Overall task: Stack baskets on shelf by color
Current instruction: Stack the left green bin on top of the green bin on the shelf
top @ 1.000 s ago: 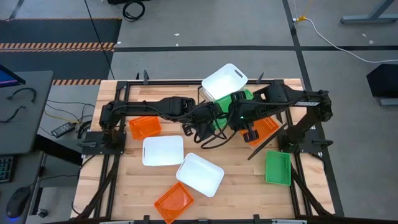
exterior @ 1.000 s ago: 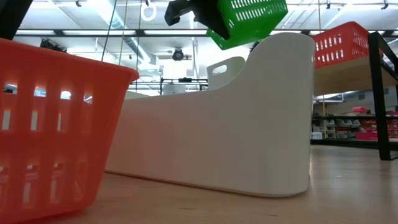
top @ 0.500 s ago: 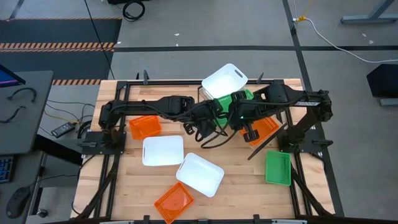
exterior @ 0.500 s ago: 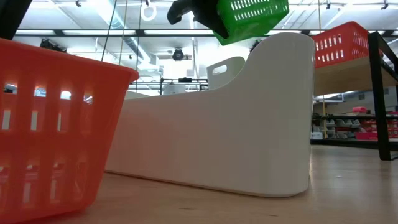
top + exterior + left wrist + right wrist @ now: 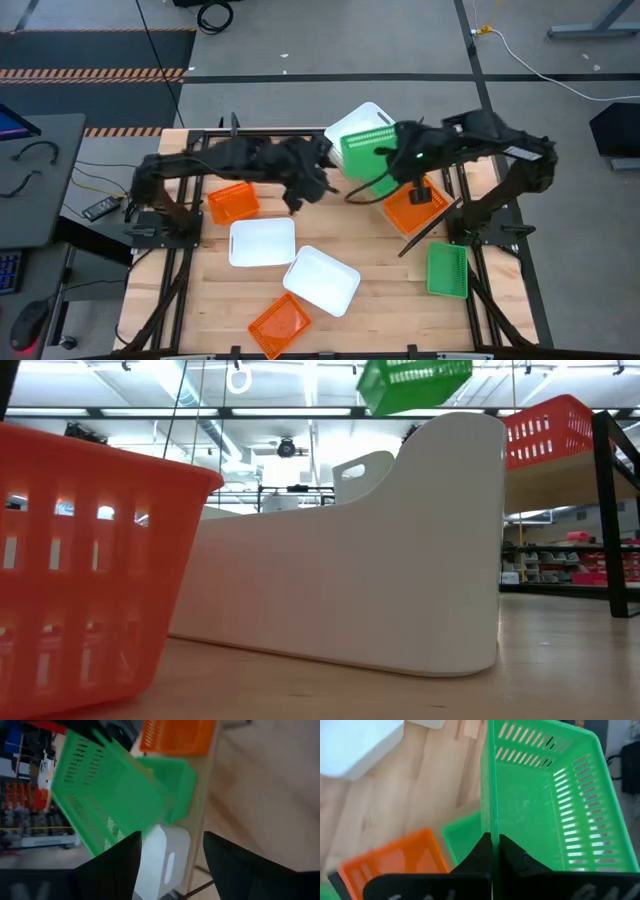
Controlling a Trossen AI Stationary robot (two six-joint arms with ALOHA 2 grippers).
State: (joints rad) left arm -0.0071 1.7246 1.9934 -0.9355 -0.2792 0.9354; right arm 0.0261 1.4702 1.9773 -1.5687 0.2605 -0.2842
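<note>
From above, most of the sorting looks unfinished. The shelf (image 5: 432, 232) near the right arm's base carries an orange basket (image 5: 412, 208), a second green basket (image 5: 383, 185) and a tilted white basket (image 5: 357, 127) at its far end. Out on the counter (image 5: 190, 290) lie two white baskets (image 5: 262, 242) (image 5: 321, 280), two more orange ones (image 5: 233, 203) (image 5: 279, 324) and a green one (image 5: 447, 270) by the right edge. The right gripper (image 5: 397, 165) reaches in over the shelf, its fingers clenched on the rim of the lifted green basket (image 5: 366, 152). The left gripper (image 5: 312, 182) hangs over the middle of the counter just beside that basket, fingers spread and empty — apart from it.

At counter height, the lifted green basket (image 5: 415, 382) hangs tilted above a white basket's wall (image 5: 380, 580), clear of everything.

The left wrist view shows open fingers (image 5: 122, 865) with the green basket (image 5: 100, 800) ahead, untouched.

The right wrist view shows fingers (image 5: 492, 855) pinched on the basket's rim (image 5: 492, 785), with the shelf's green (image 5: 462, 837) and orange (image 5: 395, 855) baskets below — I judge stacking green on green comes next.
</note>
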